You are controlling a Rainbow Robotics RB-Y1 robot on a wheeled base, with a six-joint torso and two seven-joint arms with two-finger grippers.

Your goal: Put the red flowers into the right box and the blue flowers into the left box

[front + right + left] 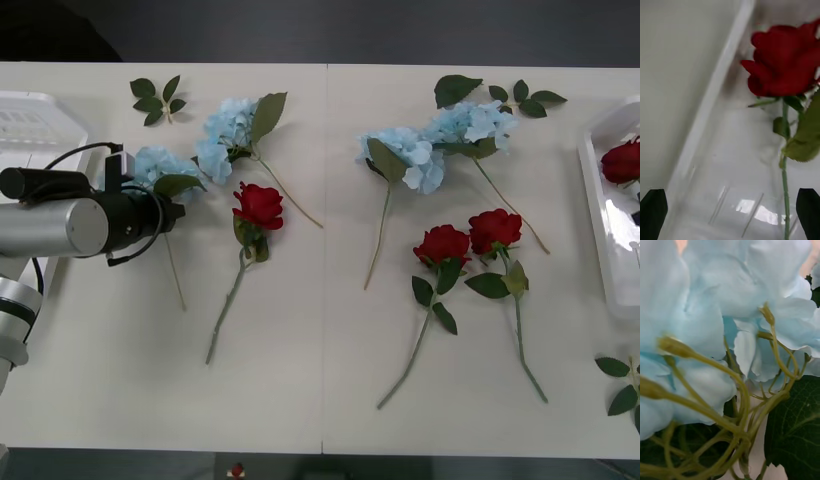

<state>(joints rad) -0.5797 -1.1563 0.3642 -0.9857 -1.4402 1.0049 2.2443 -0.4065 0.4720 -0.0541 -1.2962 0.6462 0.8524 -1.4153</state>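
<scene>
Right gripper (730, 212) jaws apart, black fingertips (653, 212) at both corners of the right wrist view, hovering over the right box (600, 215) with nothing between them; one red rose (784, 60) lies in that box, stem (785, 195) running past one fingertip, and in front view it shows at the box's far end. Left gripper (170, 210) sits at the far-left blue flower (160, 165) on the table (320, 380); left wrist view is pressed up against pale petals (715, 296), thin green stalks and a dark leaf (797, 427), so cannot tell whether its jaws are apart or together. Left box (35, 125) at the left edge behind the arm. On the table: another blue flower (230, 130) near it, two more blue (410, 155) right of centre, three red roses (258, 205) unboxed, bare leaf sprigs (158, 98) at the edges.
</scene>
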